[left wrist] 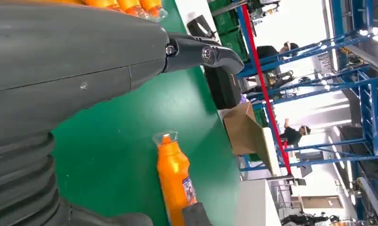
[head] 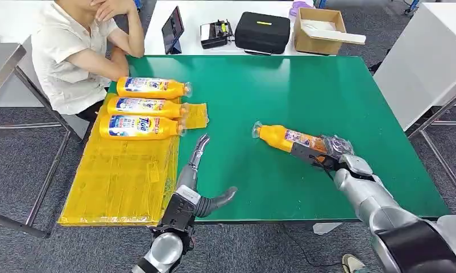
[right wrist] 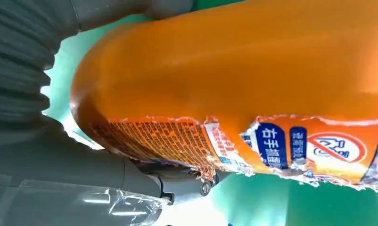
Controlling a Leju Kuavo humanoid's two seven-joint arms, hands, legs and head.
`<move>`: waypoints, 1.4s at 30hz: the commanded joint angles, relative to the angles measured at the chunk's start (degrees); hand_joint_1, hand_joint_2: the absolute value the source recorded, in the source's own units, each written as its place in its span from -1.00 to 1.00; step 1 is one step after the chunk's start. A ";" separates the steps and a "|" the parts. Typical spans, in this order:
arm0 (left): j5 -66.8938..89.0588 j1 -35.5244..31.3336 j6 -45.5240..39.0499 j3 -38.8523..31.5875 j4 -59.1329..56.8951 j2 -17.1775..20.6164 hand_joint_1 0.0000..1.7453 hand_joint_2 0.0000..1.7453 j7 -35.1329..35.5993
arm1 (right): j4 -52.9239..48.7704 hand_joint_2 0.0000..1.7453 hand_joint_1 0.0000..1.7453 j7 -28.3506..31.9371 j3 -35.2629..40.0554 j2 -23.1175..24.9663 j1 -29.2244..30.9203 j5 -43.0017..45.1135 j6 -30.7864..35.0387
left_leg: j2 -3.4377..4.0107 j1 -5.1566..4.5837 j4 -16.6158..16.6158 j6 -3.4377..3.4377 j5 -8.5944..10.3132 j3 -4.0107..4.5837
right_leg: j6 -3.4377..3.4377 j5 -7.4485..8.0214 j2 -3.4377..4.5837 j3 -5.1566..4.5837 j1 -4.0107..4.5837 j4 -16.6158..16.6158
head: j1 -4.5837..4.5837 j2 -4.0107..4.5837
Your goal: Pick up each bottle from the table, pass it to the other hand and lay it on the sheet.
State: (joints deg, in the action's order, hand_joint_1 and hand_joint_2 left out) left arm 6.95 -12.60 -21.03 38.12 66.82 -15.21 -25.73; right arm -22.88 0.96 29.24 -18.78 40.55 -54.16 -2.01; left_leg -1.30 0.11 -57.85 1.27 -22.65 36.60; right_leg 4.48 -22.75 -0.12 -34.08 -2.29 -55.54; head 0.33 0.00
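An orange bottle (head: 280,137) lies on its side right of the middle of the green table (head: 305,79), cap toward the left. My right hand (head: 327,157) grips its base end; up close, the thumb and fingers (right wrist: 50,155) wrap the bottle's torn-label body (right wrist: 253,70). My left hand (head: 198,175) hovers open near the table's front edge, fingers stretched forward, beside the yellow sheet (head: 120,182). The left wrist view shows that hand (left wrist: 74,61) holding nothing, with the bottle (left wrist: 174,176) beyond it. Three more bottles (head: 146,106) lie side by side on the sheet's far end.
A person (head: 72,57) sits at the table's far left corner, elbow resting by the bottles. Behind on a white table stand a tablet (head: 173,28), a small black device (head: 216,33), a black case (head: 262,31) and a cardboard box (head: 319,28).
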 commanded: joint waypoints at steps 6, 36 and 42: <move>-0.43 -1.87 0.67 1.14 -3.02 1.55 -1.00 1.00 -0.47 | 3.50 1.00 1.00 3.98 -3.78 0.71 -2.98 3.05 -0.71 | 0.07 0.15 0.05 -0.09 -0.12 -0.32 | -0.34 -0.09 -0.05 0.38 0.20 0.15 | 0.00 0.00; -0.83 -0.44 -0.73 -0.08 -0.29 1.57 -1.00 1.00 -1.99 | -1.74 1.00 1.00 17.01 -12.71 3.40 -7.89 12.15 5.91 | 0.16 0.14 0.06 -0.08 -0.10 -0.37 | -0.25 -0.04 0.06 0.39 0.17 0.14 | -0.02 0.00; -24.27 8.94 13.12 -4.64 7.25 4.80 -1.00 1.00 -1.78 | -30.88 1.00 1.00 25.25 -19.42 4.87 -17.92 28.24 -2.11 | 0.44 0.08 0.07 -0.09 -0.15 -0.32 | -0.22 -0.01 0.33 0.24 0.13 0.09 | 0.00 0.00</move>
State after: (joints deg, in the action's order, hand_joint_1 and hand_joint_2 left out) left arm 3.93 -12.29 -20.43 37.97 67.34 -15.21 -27.87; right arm -25.53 20.38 20.00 -17.64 33.64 -40.45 5.13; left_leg -1.24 0.13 -57.82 1.26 -22.68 36.50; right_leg 4.48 -22.76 -0.09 -33.92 -2.26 -55.55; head 0.33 0.00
